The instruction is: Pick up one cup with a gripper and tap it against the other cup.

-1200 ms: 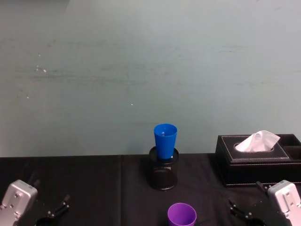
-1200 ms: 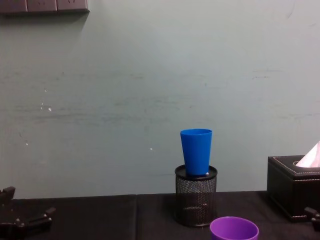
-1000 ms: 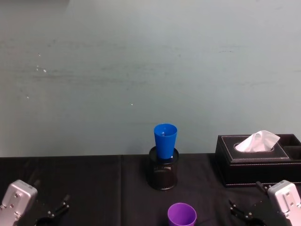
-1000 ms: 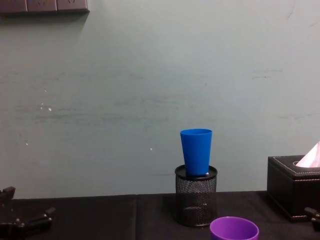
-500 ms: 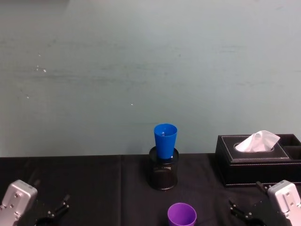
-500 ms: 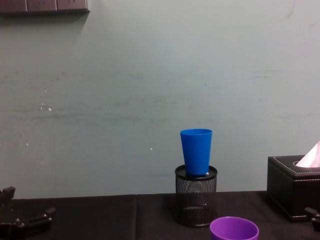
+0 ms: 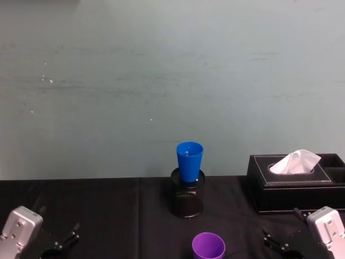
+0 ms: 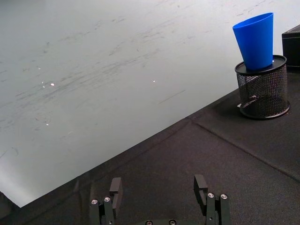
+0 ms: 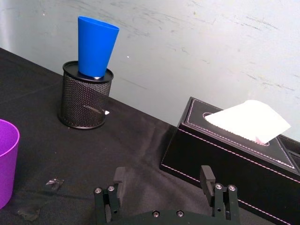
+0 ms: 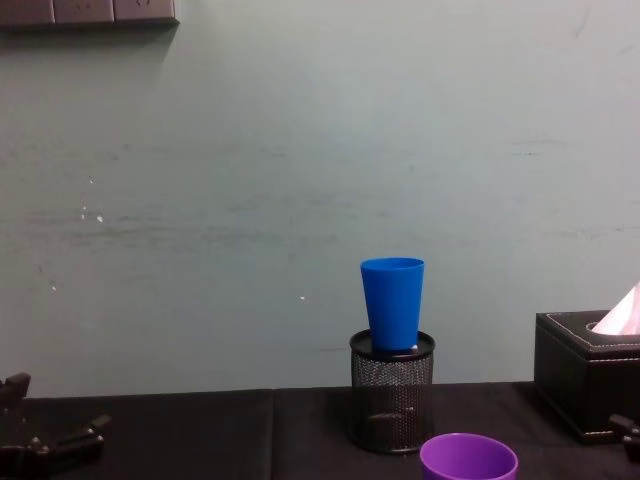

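Two cups: the blue cup upright on an upturned mesh pen holder, the purple cup nearer; a tissue box at right. The left gripper and right gripper sit low at the near corners, jaws spread, empty.

Left gripper: jaws wide apart. Left fingers straight, parallel, pointing forward. Left wrist housing: silver, low at near left corner of head view, tilted inward.

Right gripper: jaws wide apart. Right fingers straight, parallel, pointing forward. Right wrist housing: silver, low at near right corner of head view, tilted inward.

Both arms low, well apart, mirrored pose.
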You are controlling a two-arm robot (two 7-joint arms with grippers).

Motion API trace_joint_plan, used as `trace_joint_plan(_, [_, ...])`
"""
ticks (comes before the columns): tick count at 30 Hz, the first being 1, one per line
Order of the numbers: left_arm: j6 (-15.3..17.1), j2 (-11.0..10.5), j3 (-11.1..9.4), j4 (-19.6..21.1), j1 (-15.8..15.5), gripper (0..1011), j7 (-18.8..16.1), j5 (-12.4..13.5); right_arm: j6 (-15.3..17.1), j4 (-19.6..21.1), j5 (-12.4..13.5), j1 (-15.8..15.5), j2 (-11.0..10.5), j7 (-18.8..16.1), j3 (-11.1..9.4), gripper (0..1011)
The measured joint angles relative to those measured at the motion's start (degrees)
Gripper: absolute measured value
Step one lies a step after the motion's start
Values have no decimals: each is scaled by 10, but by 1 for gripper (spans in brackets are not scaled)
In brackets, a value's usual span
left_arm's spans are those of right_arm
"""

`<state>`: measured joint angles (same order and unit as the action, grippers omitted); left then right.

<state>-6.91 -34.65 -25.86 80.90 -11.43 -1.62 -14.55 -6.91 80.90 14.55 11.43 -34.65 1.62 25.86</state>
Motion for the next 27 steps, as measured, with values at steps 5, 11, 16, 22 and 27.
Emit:
trace_joint_plan(5, [0, 0, 0, 0, 0, 1000, 0, 0, 0, 0, 0, 0, 0, 0, 0, 1000])
trace_joint_plan(11, [0, 0, 0, 0, 0, 1000, 0, 0, 0, 0, 0, 0, 0, 0, 0, 1000])
trace_joint_plan(16, [0, 0, 0, 0, 0, 1000, 0, 0, 0, 0, 0, 0, 0, 0, 0, 1000])
trace_joint_plan(22, [0, 0, 0, 0, 0, 1000, 0, 0, 0, 0, 0, 0, 0, 0, 0, 1000])
trace_joint_plan(27, [0, 0, 0, 0, 0, 1000, 0, 0, 0, 0, 0, 0, 0, 0, 0, 1000])
